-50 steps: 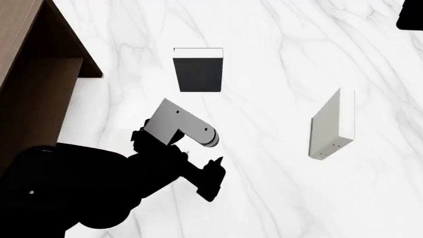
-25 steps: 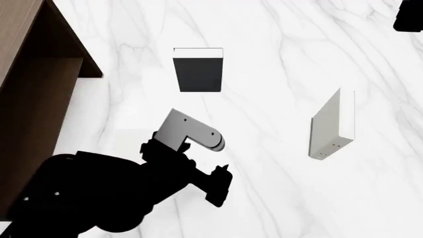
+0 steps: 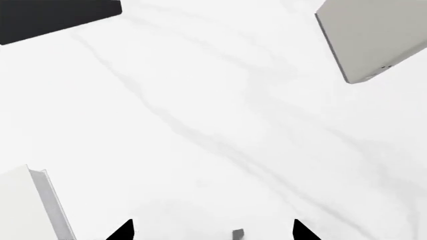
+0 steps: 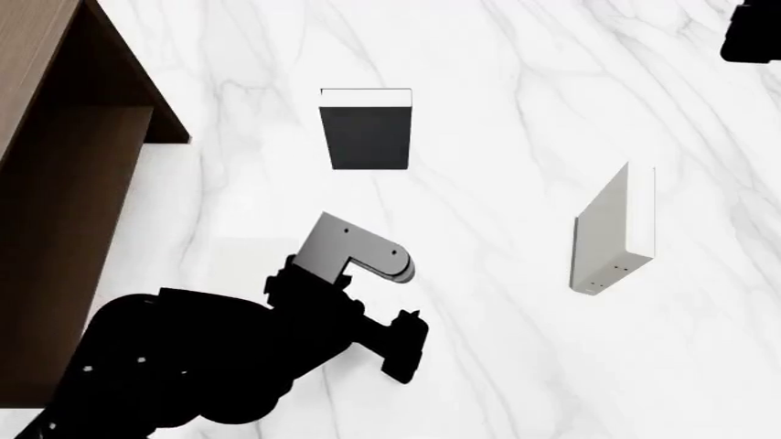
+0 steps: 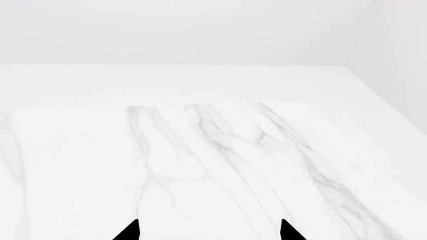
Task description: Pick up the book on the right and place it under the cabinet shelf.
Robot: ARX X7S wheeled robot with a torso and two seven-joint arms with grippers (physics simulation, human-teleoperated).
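The book, plain white with a grey edge, lies flat beside my left arm. In the head view it is a faint pale rectangle. My left gripper is open and empty, hanging over bare marble to the right of the book and not touching it. The dark-brown cabinet stands at the far left, with the cabinet shelf showing below its top. My right gripper is open and empty over the far right of the table, a black shape at the head view's corner.
A black book with a white edge stands at centre back. A white upright slab with tiny dark dots on its narrow side stands tilted at the right. The marble table ends at a white wall.
My left arm has shifted right and towards me in the head view. The right gripper has edged further into view at the top right corner. The books and the slab have not moved.
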